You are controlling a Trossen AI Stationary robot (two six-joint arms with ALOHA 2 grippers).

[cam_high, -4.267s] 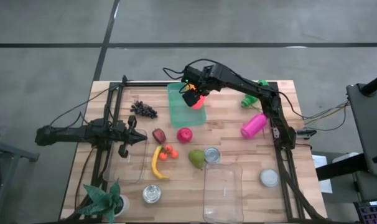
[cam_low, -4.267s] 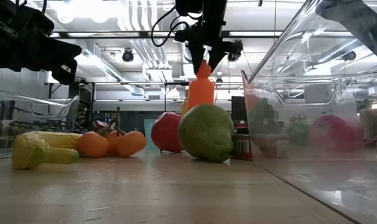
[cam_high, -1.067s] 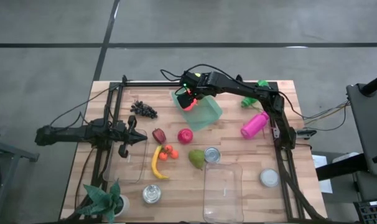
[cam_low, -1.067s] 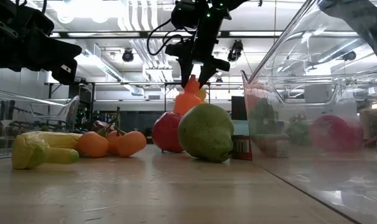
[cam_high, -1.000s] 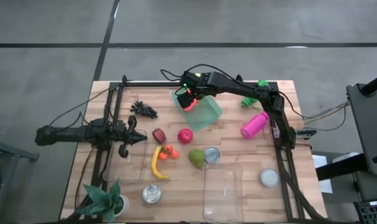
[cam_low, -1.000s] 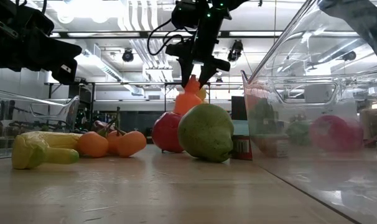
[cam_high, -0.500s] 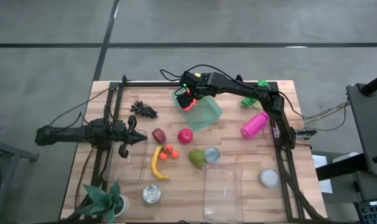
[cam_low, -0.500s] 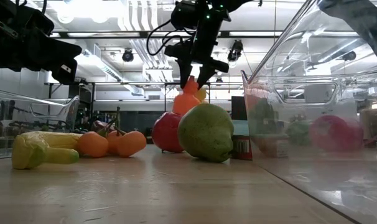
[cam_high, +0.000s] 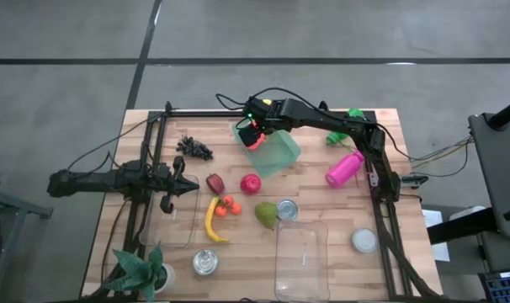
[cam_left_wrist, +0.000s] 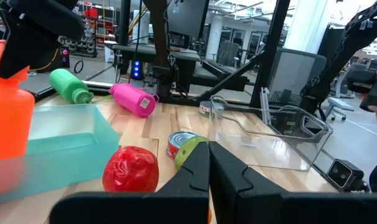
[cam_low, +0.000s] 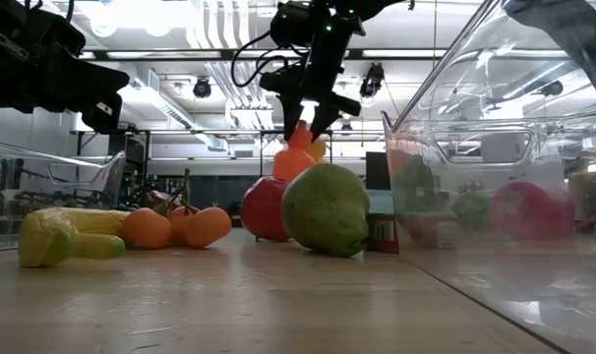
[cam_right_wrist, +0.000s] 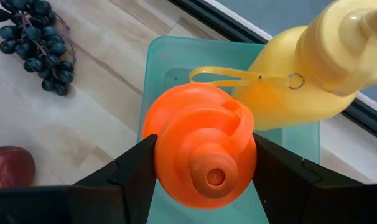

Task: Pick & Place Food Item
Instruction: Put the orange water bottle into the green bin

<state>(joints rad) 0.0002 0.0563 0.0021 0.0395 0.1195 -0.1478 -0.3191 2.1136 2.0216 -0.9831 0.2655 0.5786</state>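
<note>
Right gripper point(cam_right_wrist: 204, 163) clamps the orange bottle point(cam_right_wrist: 201, 152) squarely between its fingers, over the teal container point(cam_high: 272, 150), perhaps touching it; left gripper point(cam_high: 190, 186) waits shut, well apart.

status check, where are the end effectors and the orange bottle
Right end effector shut on orange plastic bottle, over teal plastic bin. Left end effector shut, idle at table's left. Yellow bottle already in bin.

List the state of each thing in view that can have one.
right gripper: shut on the orange bottle.
orange bottle: upright, held in the teal bin.
teal bin: open-topped, skewed on the table.
left gripper: shut, empty.
pink bottle: lying down.
clear container: open, empty.
</note>
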